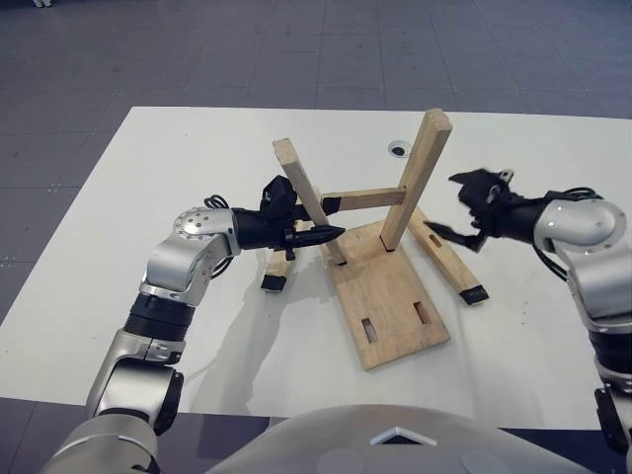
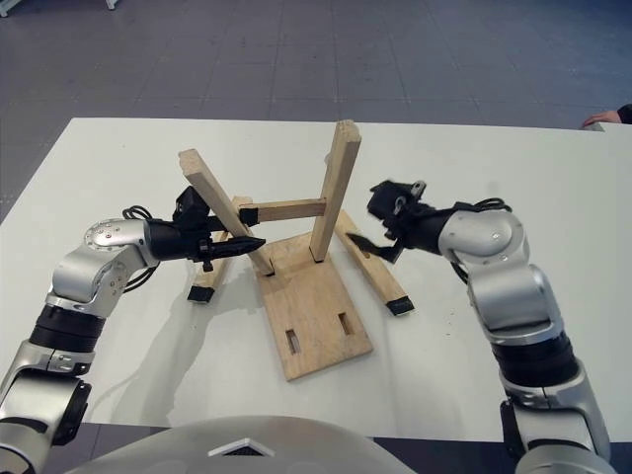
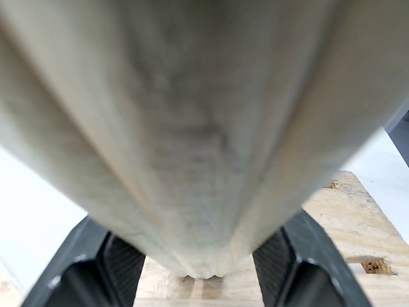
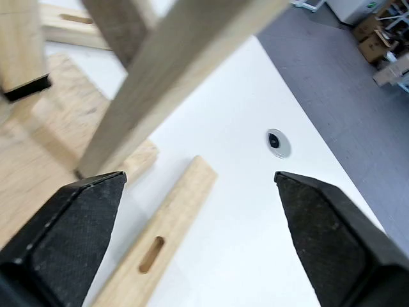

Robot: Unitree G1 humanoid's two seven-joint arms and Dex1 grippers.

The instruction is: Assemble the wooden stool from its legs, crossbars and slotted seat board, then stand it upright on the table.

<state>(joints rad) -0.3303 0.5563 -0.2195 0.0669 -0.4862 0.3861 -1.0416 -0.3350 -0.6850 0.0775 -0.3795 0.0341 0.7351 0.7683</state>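
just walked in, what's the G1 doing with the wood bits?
It is mid-build on the wooden stool. The seat board lies flat on the table. Two legs stand up from its far end, with a crossbar fixed to the right one only. The left tool is shut on the leaning leg. The right tool is open beside the upright leg, holding nothing. A right loose leg and a left loose leg lie on the table. Two slots are unfilled.

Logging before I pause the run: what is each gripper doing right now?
Left gripper: closed on the tilted leg.
Right gripper: open, holding nothing.
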